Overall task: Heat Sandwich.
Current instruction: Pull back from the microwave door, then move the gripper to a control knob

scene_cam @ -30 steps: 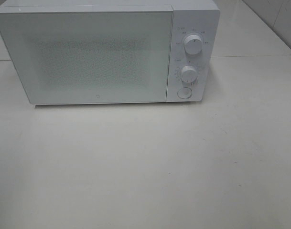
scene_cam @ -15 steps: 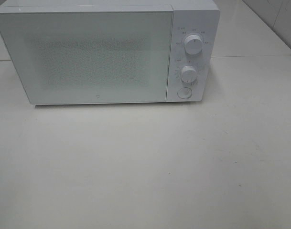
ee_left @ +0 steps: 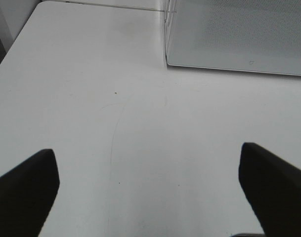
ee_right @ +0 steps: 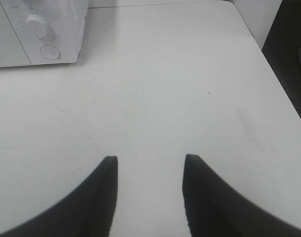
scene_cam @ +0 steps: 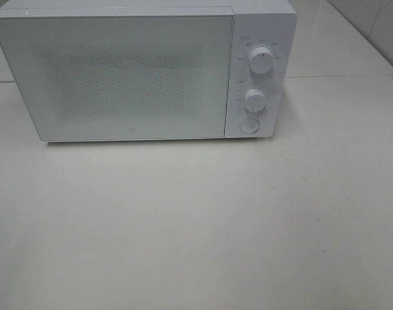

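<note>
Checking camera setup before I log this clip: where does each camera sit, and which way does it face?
Exterior high: mounted high, looking down at the front of the microwave and the table; no arm shows.
Left wrist: low over the table, facing the microwave's door corner; left jaws show, wide apart.
Right wrist: low over the table, facing the round button and lower knob; right jaws show, apart.
Shared: exterior and right wrist both see that button.

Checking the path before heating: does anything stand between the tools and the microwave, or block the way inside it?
Only table surface lies between the left tool, the right tool and the microwave. Its closed door blocks the way inside. No sandwich shows in any view.
</note>
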{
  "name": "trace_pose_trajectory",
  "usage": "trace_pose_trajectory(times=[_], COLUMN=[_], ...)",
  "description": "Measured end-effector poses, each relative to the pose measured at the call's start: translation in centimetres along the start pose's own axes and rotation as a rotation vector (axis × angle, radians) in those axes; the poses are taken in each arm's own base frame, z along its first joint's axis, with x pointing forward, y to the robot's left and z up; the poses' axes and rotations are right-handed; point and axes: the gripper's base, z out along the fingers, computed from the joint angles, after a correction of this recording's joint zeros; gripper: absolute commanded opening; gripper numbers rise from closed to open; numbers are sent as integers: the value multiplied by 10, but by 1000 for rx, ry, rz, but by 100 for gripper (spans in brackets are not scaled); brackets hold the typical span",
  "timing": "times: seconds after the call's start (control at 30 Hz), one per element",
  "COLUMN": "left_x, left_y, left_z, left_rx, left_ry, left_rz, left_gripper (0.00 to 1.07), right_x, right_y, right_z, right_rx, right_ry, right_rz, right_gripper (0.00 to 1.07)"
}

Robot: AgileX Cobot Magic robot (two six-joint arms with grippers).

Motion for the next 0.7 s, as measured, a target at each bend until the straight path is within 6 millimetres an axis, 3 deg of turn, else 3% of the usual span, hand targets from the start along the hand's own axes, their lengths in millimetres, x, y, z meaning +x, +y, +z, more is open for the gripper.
trace_pose_trajectory(times=[0.7], left_x=[0], left_y=[0], left_z=[0], left_rx=[3], left_ry=[-2], left_rz=[-2], left_gripper=[91], right_x=[0], right_y=[0], right_z=[0], right_rx=[0], right_ry=[0], right_rz=[0], right_gripper=[43])
